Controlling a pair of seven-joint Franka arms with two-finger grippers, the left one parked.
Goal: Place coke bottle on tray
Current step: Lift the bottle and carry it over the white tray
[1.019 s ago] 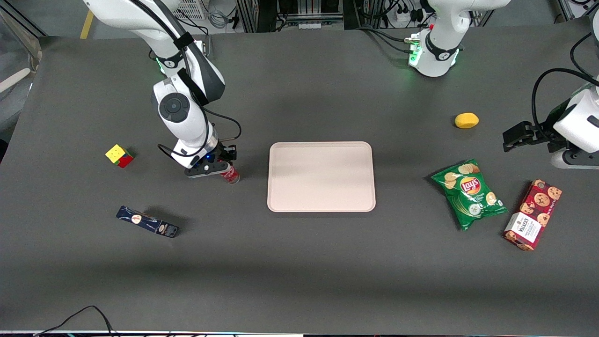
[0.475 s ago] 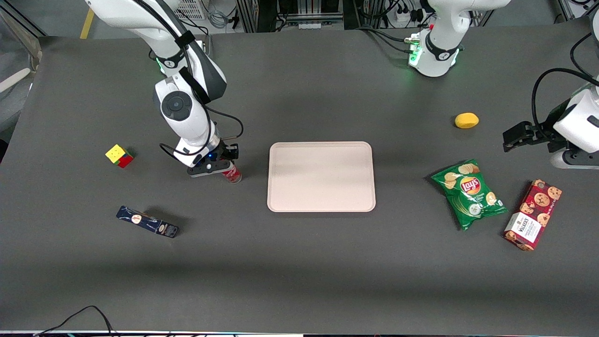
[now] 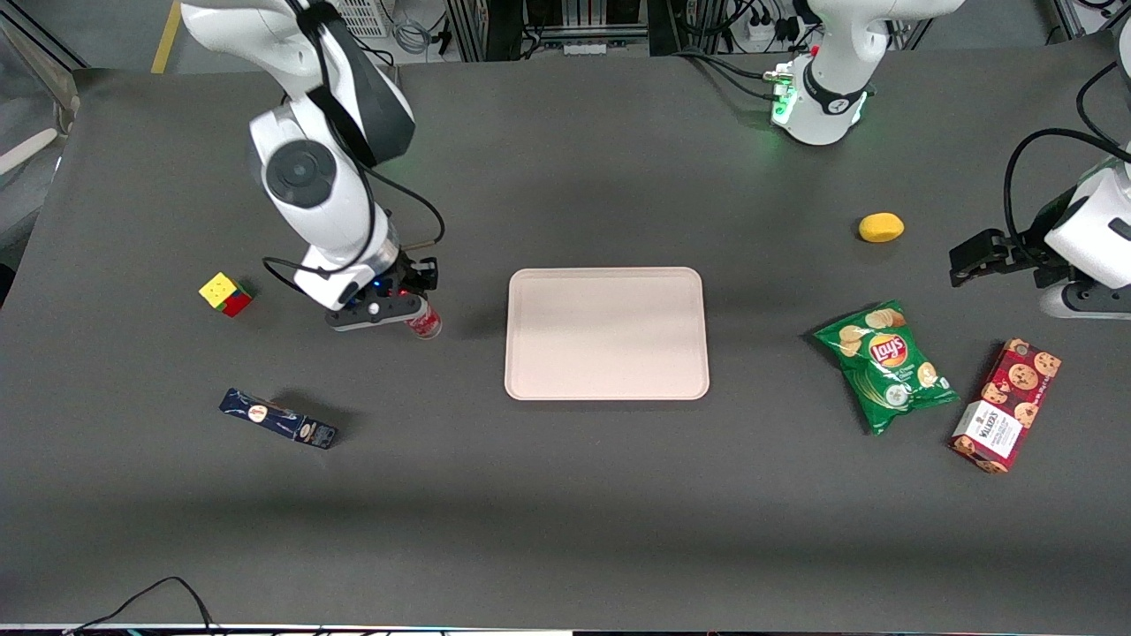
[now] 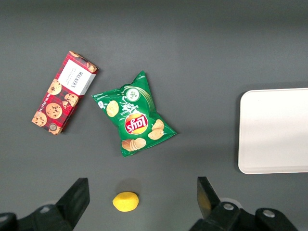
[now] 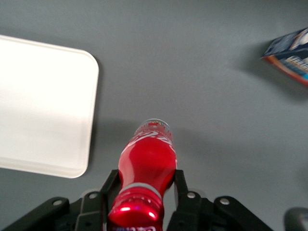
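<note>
Gripping the coke bottle [image 3: 424,322] near its cap, the gripper [image 3: 402,309] is holding it above the table [image 3: 565,512], its two fingers [image 5: 108,185] pressing on either side of the bottle's neck. The bottle is hanging beside the tray [image 3: 606,333], toward the working arm's end, apart from the rim, with its clear base pointing down at bare tabletop.

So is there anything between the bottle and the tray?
No. Only bare table lies between the bottle, held in the gripper, and the tray, as the front view shows.
</note>
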